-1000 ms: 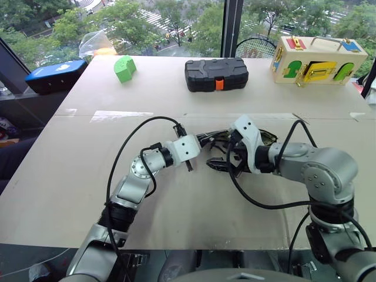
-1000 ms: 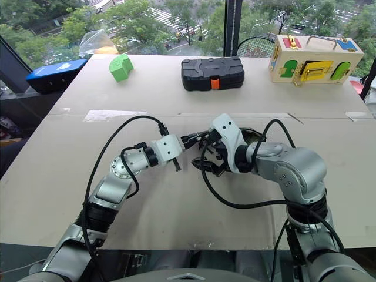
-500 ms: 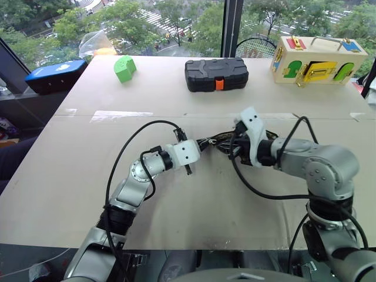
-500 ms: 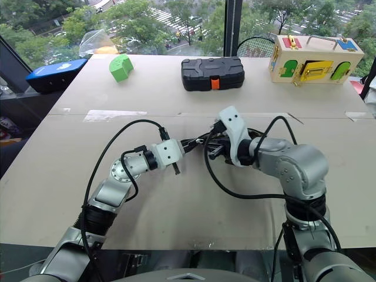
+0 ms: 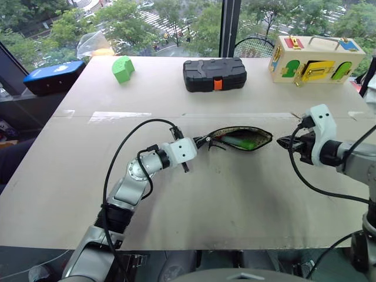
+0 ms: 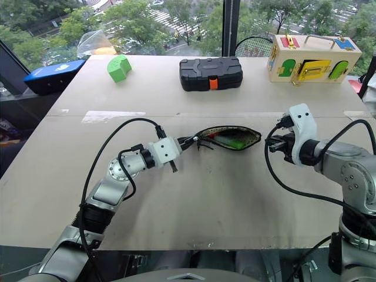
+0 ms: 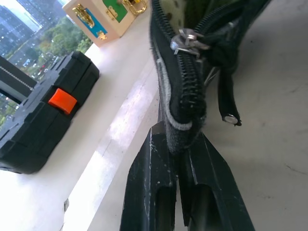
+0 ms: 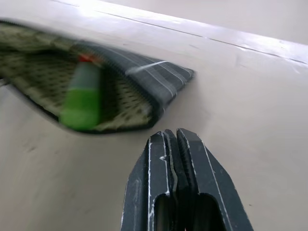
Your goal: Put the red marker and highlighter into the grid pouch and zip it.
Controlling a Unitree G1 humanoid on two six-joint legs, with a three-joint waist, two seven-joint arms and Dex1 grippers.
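Left gripper [image 7: 179, 159] pinches the gaping grid pouch [image 5: 259, 141], highlighter [image 5: 242, 143] inside; clenched, empty right gripper [image 5: 284, 143] must zip next

Black white-gridded pouch [image 8: 159, 77], dotted olive lining, green highlighter [image 8: 83, 98].

Item count on the table [image 5: 70, 194]:

- Grid pouch [image 5: 261, 140]: one.
- Highlighter [image 5: 244, 142], inside the pouch: one.
- Red marker [image 8: 86, 58]: one, of which a red tip was visible beside the highlighter.
- Black hard case [image 5: 214, 74] with an orange latch: one.
- Green block [image 5: 123, 69]: one.
- Wooden latch box [image 5: 314, 59]: one.
- Blue-topped box [image 5: 54, 76], off the table's far left corner: one.
- Grippers: two, namely the left gripper [image 5: 202, 141] and the right gripper [image 5: 282, 141].
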